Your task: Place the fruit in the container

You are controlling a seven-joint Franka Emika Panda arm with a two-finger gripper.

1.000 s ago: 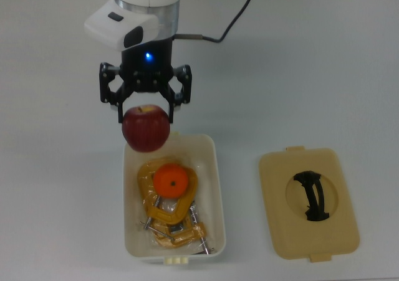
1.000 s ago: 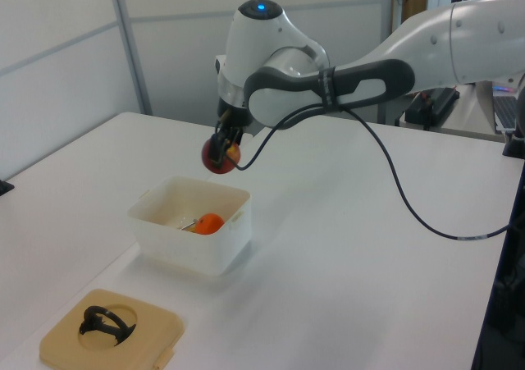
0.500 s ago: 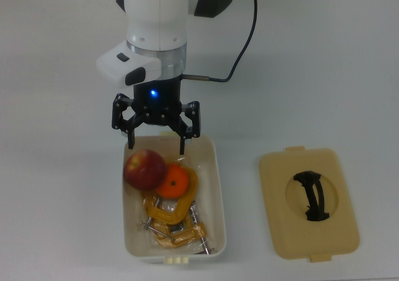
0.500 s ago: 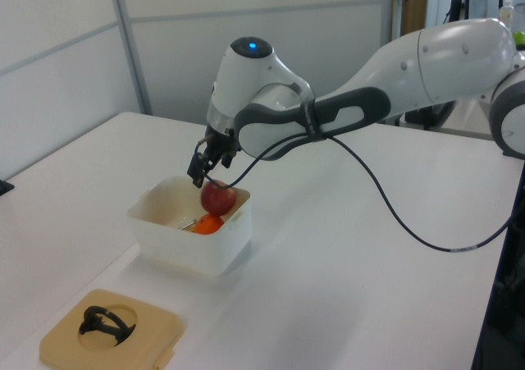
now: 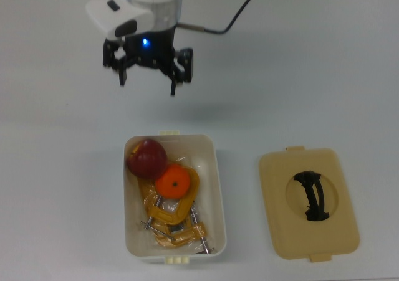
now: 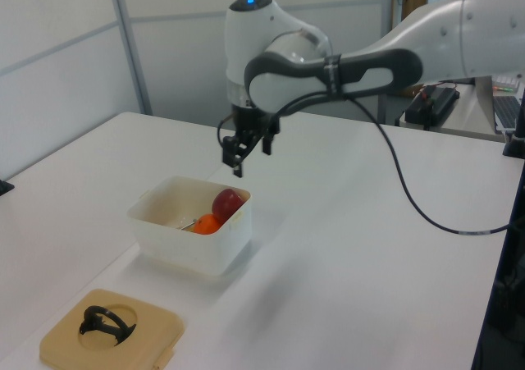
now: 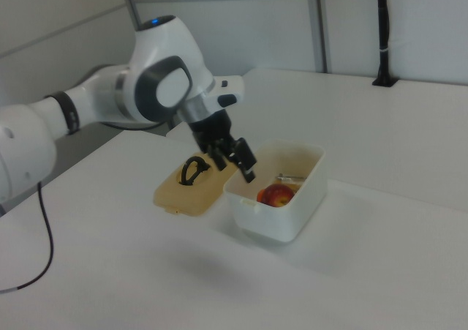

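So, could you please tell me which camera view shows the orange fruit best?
The top view: the orange fruit shows whole from above, beside the apple in the container. The left view shows much of it over the wall, and the right view hides it behind the apple.

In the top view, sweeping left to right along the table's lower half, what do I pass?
Apple → orange (both inside the tub, with yellow clamps beneath) → bare table → tan lid with its black handle.
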